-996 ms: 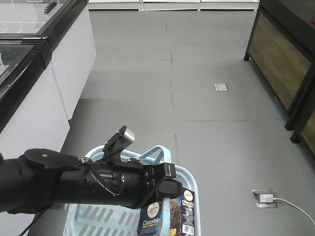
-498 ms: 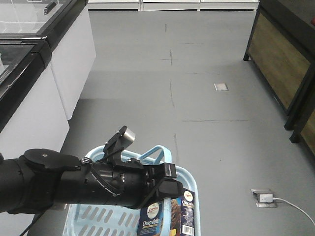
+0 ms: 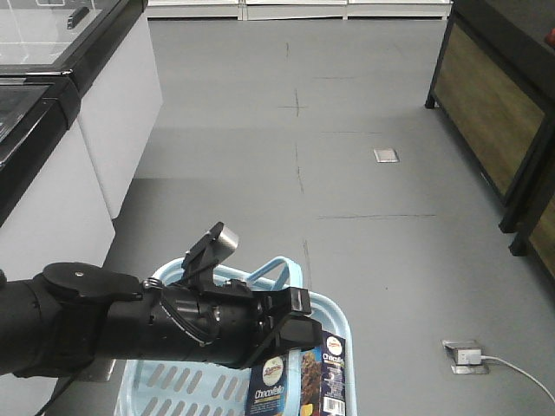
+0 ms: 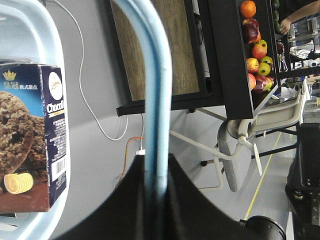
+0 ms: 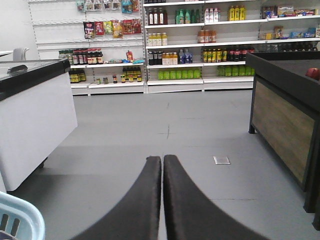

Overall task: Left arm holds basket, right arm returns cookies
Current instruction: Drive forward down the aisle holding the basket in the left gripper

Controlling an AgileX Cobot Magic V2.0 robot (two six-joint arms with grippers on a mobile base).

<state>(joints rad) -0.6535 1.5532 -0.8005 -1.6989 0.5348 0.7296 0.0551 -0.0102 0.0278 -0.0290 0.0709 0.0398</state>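
Note:
In the front view my bulky black left arm (image 3: 104,325) reaches right across the bottom of the picture. The left gripper (image 3: 293,317) is shut on a loop handle of the light blue basket (image 3: 165,381). In the left wrist view that handle (image 4: 152,75) runs straight between the left gripper's (image 4: 155,160) dark jaws. The cookies (image 3: 299,381), a brown and navy box, stand inside the basket by its right wall; the cookies (image 4: 30,145) also show in the left wrist view. My right gripper (image 5: 162,158) is shut on nothing and points down the aisle, with a basket corner (image 5: 20,215) at lower left.
White freezer cabinets (image 3: 78,156) line the left, and a dark wood-panelled stand (image 3: 486,113) lines the right. A floor plate (image 3: 386,155) and a plug with white cable (image 3: 464,354) lie on the grey floor. Stocked shelves (image 5: 190,45) close the aisle's far end. A fruit rack (image 4: 255,50) stands nearby.
The floor, cabinets and stand have drifted slightly left and down in the front view. The left arm, basket and cookie box keep the same places in the picture.

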